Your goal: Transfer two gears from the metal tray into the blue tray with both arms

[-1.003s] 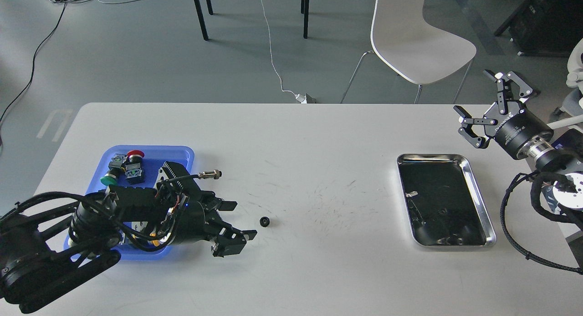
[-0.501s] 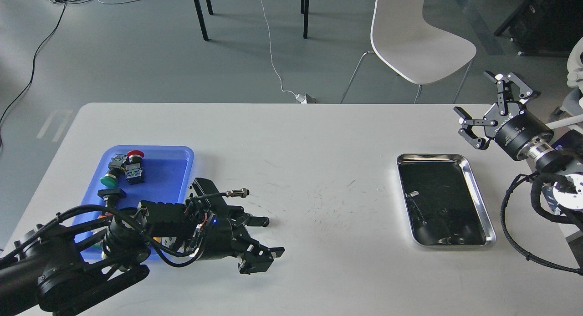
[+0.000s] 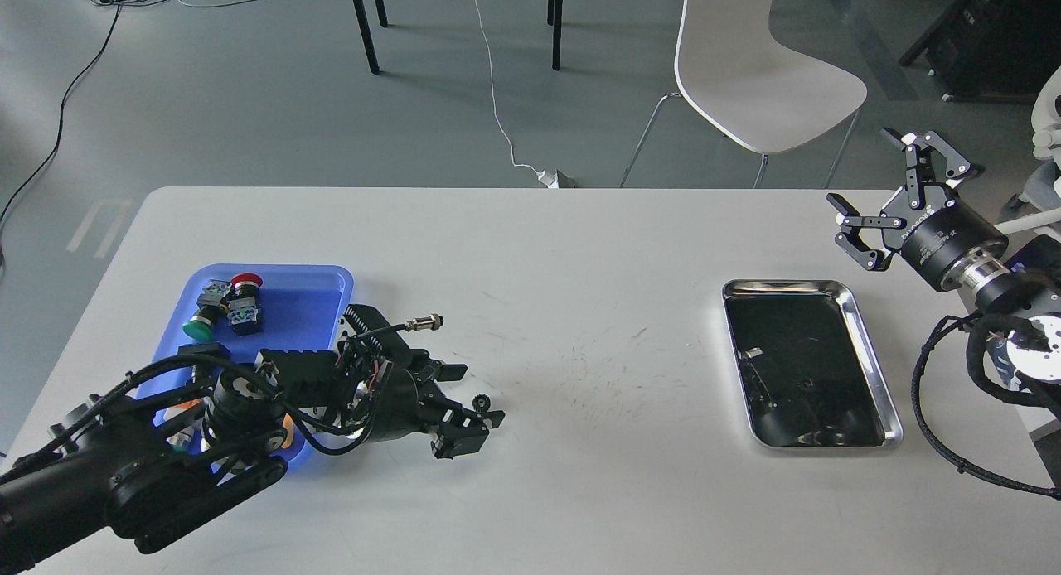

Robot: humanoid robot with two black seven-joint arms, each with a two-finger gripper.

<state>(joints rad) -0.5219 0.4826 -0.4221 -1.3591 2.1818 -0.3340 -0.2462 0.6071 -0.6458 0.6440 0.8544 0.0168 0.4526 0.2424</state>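
Note:
One small black gear [image 3: 479, 404] lies on the white table, right of the blue tray [image 3: 311, 297]. My left gripper [image 3: 471, 397] lies low over the table with its fingers spread around this gear; the gear sits just by the near finger's tip. A second tiny dark gear [image 3: 806, 384] shows faintly on the dark bottom of the metal tray [image 3: 862, 335] at the right. My right gripper [image 3: 866, 171] is open and empty, held above the table's far right corner, beyond the metal tray.
Push-button switches [image 3: 224, 306] with red and green caps lie at the back of the blue tray; my left arm covers its front part. A white chair [image 3: 746, 70] stands behind the table. Cables hang at my right arm [image 3: 978, 343].
My left gripper first advanced right toward the gear on the table, then drew back slightly and swung so that its fingers now frame the gear. The right arm has stayed still.

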